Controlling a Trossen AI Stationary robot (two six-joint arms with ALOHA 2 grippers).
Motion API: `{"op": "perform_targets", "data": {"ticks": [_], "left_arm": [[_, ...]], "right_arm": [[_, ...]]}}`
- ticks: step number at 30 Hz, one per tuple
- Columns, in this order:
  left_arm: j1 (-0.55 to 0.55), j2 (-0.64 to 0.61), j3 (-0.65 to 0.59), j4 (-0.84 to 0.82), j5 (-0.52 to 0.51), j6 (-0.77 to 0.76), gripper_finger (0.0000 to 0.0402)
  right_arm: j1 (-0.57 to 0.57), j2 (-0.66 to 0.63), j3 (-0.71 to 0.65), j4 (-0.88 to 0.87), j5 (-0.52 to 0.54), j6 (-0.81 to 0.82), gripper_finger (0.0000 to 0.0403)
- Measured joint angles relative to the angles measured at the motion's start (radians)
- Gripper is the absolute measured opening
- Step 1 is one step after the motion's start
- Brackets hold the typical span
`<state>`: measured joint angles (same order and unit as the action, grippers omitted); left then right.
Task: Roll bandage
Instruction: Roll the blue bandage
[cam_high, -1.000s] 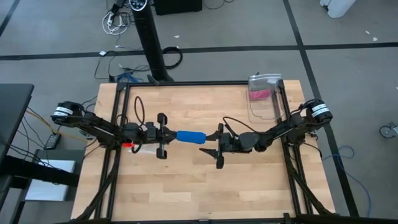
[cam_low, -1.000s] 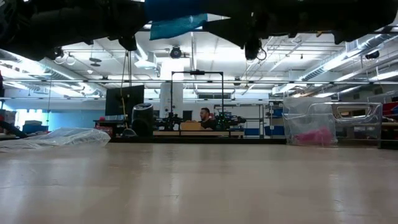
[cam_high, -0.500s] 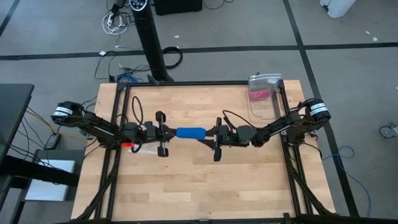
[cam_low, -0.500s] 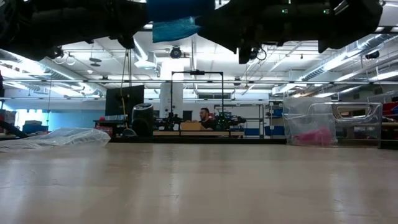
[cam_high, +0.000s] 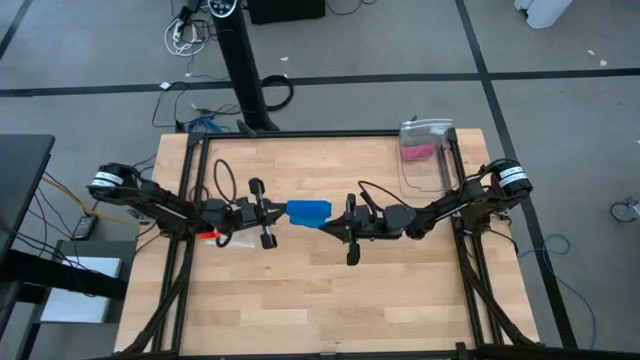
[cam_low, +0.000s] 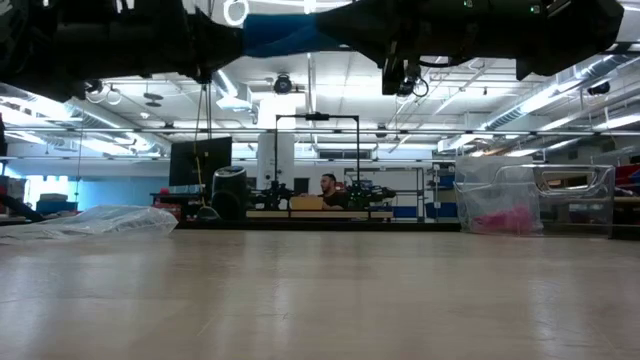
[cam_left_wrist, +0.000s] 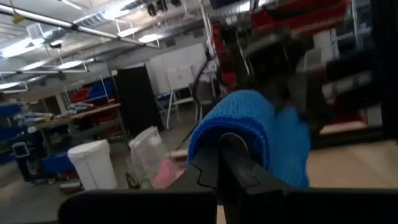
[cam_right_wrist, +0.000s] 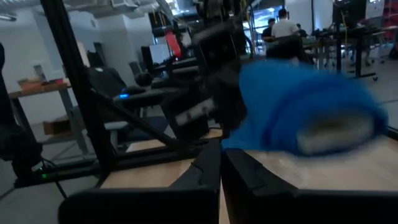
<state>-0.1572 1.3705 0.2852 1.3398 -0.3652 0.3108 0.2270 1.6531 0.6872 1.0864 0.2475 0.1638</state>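
A blue bandage, partly rolled, is held above the middle of the wooden table between my two grippers. My left gripper comes level from the table's left and is shut on the roll's left end. My right gripper comes level from the right and is shut at the roll's near right corner, where a loose blue flap sticks out. In the low view the bandage shows only at the top edge, well clear of the table top. The left wrist view shows the roll end-on. My left gripper pinches the roll's left end between its two fingers, level from the table's left and along the roll's axis. The roll is lifted clear of the table and lies about level. My right gripper is shut on the blue flap at the roll's near right corner, level from the table's right. The fingertips hide the exact place of contact, and whether they hold one layer or several does not show.
A clear plastic box with pink contents stands at the far right of the table. A small red thing lies under my left arm. A crumpled clear plastic bag lies at the left in the low view.
My right gripper has shut on the bandage's flap. My left gripper has turned about its own axis with the roll. The flap that hung below the roll has been drawn up.
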Motion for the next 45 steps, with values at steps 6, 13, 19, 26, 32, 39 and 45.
{"op": "perform_targets", "data": {"ticks": [6, 13, 19, 26, 32, 39, 45], "left_arm": [[-0.013, 0.13, 0.047, 0.008, -0.041, 0.028, 0.0003], [-0.059, 0.249, 0.079, 0.002, -0.099, 0.077, 0.0003], [-0.107, 0.32, 0.075, -0.004, -0.138, 0.07, 0.0002], [-0.128, 0.451, 0.085, 0.003, -0.135, -0.02, 0.0002], [-0.127, 0.607, 0.14, 0.004, -0.138, -0.057, 0.0002], [-0.113, 0.721, 0.159, 0.062, -0.154, -0.12, 0.0002], [-0.112, 0.727, 0.151, 0.057, -0.157, -0.127, 0.0002]], "right_arm": [[-0.001, 0.0, 0.0, 0.013, -0.003, 0.018, 0.0004], [0.008, 0.0, 0.0, -0.036, 0.059, 0.041, 0.0004], [0.032, 0.0, 0.0, -0.203, 0.122, 0.135, 0.0006], [0.067, 0.0, 0.0, -0.433, 0.188, 0.276, 0.0006], [0.081, 0.034, -0.001, -0.574, 0.235, 0.359, 0.0006], [0.078, 0.129, -0.001, -0.59, 0.231, 0.4, 0.0007], [0.085, 0.141, -0.001, -0.626, 0.226, 0.428, 0.0033]]}}
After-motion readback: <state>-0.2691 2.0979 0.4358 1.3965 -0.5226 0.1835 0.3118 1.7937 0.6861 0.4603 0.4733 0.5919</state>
